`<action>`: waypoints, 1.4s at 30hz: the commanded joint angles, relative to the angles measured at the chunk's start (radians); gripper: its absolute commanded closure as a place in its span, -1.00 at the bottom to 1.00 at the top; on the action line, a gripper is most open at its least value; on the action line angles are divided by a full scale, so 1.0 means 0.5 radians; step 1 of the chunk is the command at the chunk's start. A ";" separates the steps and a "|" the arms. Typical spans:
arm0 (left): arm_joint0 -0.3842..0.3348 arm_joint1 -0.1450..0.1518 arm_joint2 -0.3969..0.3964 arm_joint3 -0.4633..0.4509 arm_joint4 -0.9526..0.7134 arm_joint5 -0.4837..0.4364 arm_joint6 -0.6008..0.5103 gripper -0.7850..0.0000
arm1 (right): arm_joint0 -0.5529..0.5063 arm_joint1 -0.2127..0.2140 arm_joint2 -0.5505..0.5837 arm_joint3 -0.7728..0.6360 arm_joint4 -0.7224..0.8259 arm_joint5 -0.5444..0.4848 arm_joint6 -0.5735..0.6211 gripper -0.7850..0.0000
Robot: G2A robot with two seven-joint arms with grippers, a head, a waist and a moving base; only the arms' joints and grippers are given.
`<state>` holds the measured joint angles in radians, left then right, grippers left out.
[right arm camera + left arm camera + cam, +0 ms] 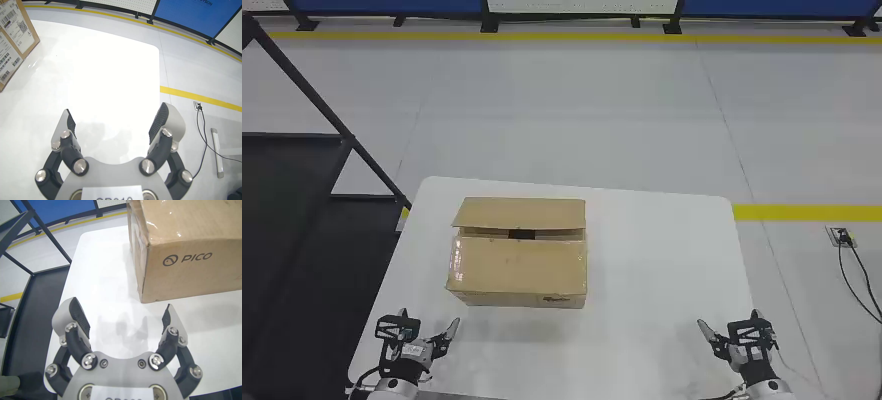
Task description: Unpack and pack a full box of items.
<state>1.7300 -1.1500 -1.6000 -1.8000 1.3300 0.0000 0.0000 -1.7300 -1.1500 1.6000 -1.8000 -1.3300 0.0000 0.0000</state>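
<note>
Cardboard box point(519, 262) sits left of centre on the white table point(672, 280), flaps folded over (small dark gap at the top seam). L tool point(121, 309) & R tool point(115, 113) both spread wide, holding nothing, near the table's front edge, apart from the box.

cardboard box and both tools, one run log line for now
cardboard box: on white table, untouched | left tool: open, empty, near front edge | right tool: open, empty, near front edge

Cannot see inside the box point(519, 262) past its flaps point(520, 213). Cut off at the edge in both wrist views, far sides out of sight.
</note>
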 commanded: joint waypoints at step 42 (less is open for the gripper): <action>-0.492 -0.007 -0.159 0.296 -0.233 -0.027 0.065 -1.00 | 0.433 -0.047 -0.185 -0.305 0.515 0.017 0.482 -1.00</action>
<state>1.5156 -1.1522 -1.6879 -1.6741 1.2146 -0.0209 0.0451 -1.5156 -1.1722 1.5047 -1.9609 -1.0846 0.0013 0.2486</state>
